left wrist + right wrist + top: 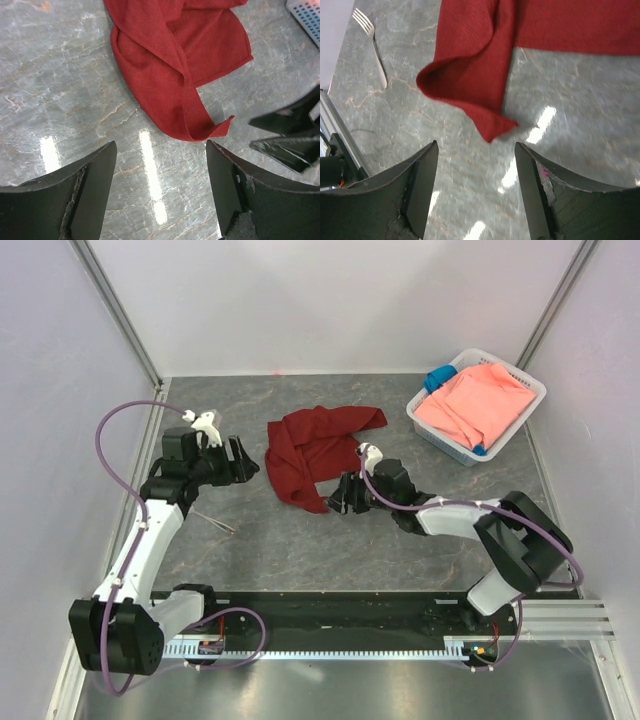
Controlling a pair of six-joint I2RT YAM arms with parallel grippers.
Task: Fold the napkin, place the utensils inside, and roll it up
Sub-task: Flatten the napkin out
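Observation:
The maroon napkin (316, 452) lies crumpled and partly folded over itself on the grey table. A silvery fork (213, 522) lies on the table to its left, near the left arm; in the right wrist view the fork (370, 42) is at the far left. My left gripper (248, 462) sits just left of the napkin (170, 55), open (161, 145), with bare table between its fingers. My right gripper (335, 496) is at the napkin's near corner (492, 131), open (476, 145), with nothing between its fingers.
A white basket (522, 418) at the back right holds a salmon-pink cloth (474, 405) and a small blue cloth (438, 376). White walls enclose the table at the back and on both sides. The right gripper's black fingers (287, 135) show in the left wrist view.

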